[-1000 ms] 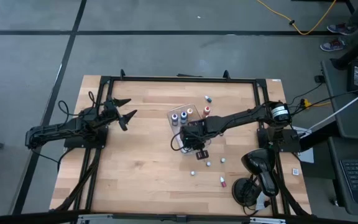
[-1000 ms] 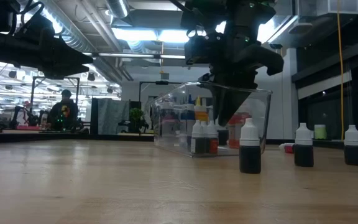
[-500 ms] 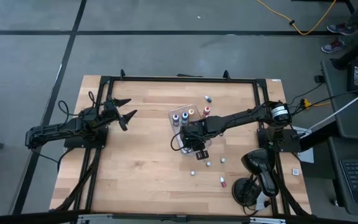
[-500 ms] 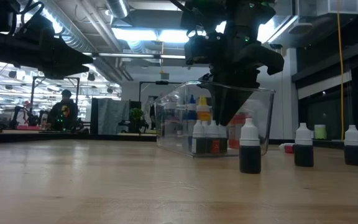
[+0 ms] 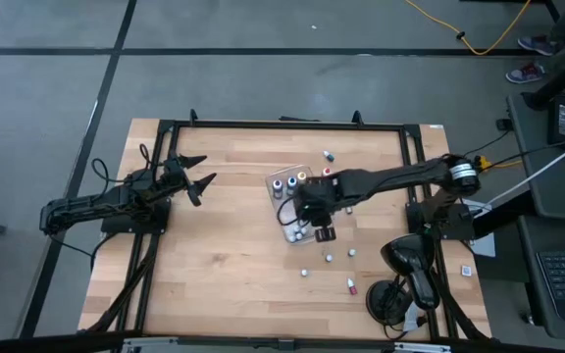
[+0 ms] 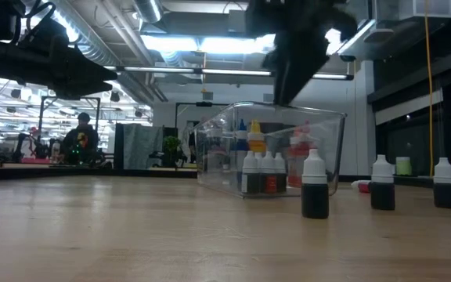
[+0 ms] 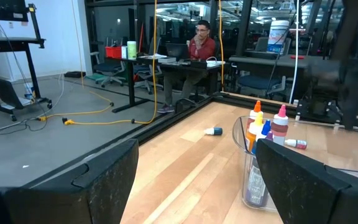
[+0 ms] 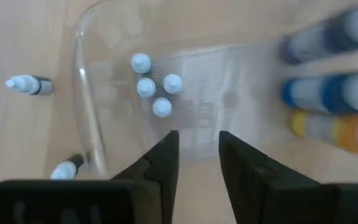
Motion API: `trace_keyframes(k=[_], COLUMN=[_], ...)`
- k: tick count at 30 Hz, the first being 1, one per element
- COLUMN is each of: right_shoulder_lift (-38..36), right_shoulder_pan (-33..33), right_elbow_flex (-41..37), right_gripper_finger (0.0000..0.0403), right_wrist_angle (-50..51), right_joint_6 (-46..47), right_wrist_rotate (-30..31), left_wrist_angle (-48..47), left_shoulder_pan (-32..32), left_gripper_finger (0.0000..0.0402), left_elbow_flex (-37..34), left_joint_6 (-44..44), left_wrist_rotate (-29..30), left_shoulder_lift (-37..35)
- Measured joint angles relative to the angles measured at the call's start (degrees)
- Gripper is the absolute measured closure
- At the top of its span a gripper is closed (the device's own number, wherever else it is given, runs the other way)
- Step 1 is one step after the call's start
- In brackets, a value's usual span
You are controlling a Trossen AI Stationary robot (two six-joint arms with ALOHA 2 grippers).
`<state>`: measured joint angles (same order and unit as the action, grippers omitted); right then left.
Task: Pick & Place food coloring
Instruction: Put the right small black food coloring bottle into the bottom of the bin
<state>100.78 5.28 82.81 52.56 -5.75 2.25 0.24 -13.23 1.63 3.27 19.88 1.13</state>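
Hovering: right gripper (image 8: 197,152) over tray (image 8: 86,118).

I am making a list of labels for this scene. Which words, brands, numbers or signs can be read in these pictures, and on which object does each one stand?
No text can be read.
Tiny food coloring bottles with light caps in the clear rectangular plastic tray: labels too small.
Dark bottles on the wooden table: no print shows.
Screens in the room behind: blurred.

My two dark jointed arms, black cables trailing at their bases, silver band near the right arm's (image 5: 400,177) base, tapered black fingers (image 7: 107,180)
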Motion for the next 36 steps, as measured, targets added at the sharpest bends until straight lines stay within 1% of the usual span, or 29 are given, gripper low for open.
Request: trace_keyframes(k=[3, 6, 10, 14, 16, 18, 21, 30, 36], right_shoulder_lift=[-3.3, -6.2, -8.8, -10.6, -11.2, -11.8, -12.6, -12.2, -12.2], right_shoulder_pan=[0.0, 0.5, 2.2, 2.9, 2.9, 3.0, 4.0, 7.3, 8.8], right_elbow_flex=[0.1, 0.1, 0.0, -2.0, -3.5, -5.5, -8.9, -17.9, -20.8], right_gripper_finger=[0.0273, 0.0242, 0.0194, 0.0163, 0.0156, 0.0155, 0.0154, 0.0154, 0.0154], right_wrist_angle=[2.0, 4.9, 8.9, 12.8, 15.4, 16.9, 16.4, 11.1, 5.5], right_joint_6=[4.4, 8.4, 11.5, 18.0, 22.3, 25.6, 29.4, 40.1, 46.0], right_wrist_rotate=[0.3, 0.7, 2.9, 6.1, 6.0, 4.4, 1.5, -6.2, -7.6], left_wrist_angle=[0.0, 0.0, 0.0, 0.0, 0.0, 0.0, 0.0, 0.0, 0.0], left_shoulder_pan=[0.0, 0.0, 0.0, 0.0, 0.0, 0.0, 0.0, 0.0, 0.0], left_gripper_finger=[0.0082, 0.0082, 0.0082, 0.0082, 0.0082, 0.0082, 0.0082, 0.0082, 0.0082], left_elbow_flex=[0.0, 0.0, 0.0, 0.0, 0.0, 0.0, 0.0, 0.0, 0.0], left_joint_6=[0.0, 0.0, 0.0, 0.0, 0.0, 0.0, 0.0, 0.0, 0.0], left_wrist_rotate=[0.0, 0.0, 0.0, 0.0, 0.0, 0.0, 0.0, 0.0, 0.0], left_shoulder_lift=[0.0, 0.0, 0.0, 0.0, 0.0, 0.0, 0.0, 0.0, 0.0])
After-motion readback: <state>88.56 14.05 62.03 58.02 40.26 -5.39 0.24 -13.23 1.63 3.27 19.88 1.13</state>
